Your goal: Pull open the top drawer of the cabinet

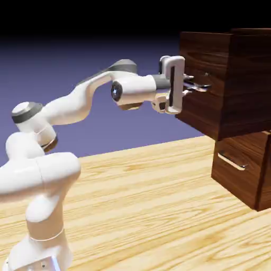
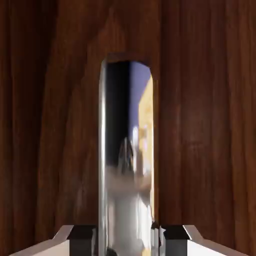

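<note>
- Gripper [image 1: 197, 84] at the top drawer's front, fingers pinched on the silver handle [image 1: 202, 86]; hand level, pointing straight at the wood.
- Hand view: handle [image 2: 127, 165] fills the gap between the two grey fingertips [image 2: 82, 235], running up the frame as a mirror-bright bar. Both tips sit tight against its sides. Walnut grain of the drawer front [image 2: 205, 125] fills the rest.
- Top drawer [image 1: 222, 79] stands out from the cabinet [image 1: 262, 159], its front well forward of the lower drawer's face. It overhangs that drawer.
- Lower drawer [image 1: 238, 169] sits further back, its own silver handle [image 1: 232, 161] untouched and apart from the gripper.
- Arm [image 1: 90, 98] stretches from the lower left, elbow raised, forearm roughly level toward the cabinet.
- Table [image 1: 148, 211]: light wood planks, bare part under the arm and before the cabinet. Nothing lies between the arm and the drawer.
- Backdrop blue-violet, dark at the top.
</note>
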Robot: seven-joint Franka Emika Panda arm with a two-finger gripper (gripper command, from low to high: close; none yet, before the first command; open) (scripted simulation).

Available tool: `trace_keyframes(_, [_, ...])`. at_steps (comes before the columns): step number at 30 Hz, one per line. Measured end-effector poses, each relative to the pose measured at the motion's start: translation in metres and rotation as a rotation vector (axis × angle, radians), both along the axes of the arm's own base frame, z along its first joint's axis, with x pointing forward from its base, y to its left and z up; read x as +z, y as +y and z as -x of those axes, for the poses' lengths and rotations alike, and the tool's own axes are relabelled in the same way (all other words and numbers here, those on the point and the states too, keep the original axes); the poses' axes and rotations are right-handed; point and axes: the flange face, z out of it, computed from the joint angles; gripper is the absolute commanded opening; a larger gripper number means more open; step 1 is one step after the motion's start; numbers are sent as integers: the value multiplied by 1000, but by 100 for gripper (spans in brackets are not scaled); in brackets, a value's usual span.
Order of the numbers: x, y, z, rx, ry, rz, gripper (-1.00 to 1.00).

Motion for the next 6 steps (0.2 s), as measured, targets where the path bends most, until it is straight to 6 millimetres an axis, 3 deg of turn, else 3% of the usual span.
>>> trace_keyframes(2, [0,0,25,0,0,0,-100])
trace_keyframes(3, [0,0,29,0,0,0,100])
trace_keyframes(5, [0,0,29,0,1,-1,100])
trace_keyframes(6, [0,1,41,-1,1,1,100])
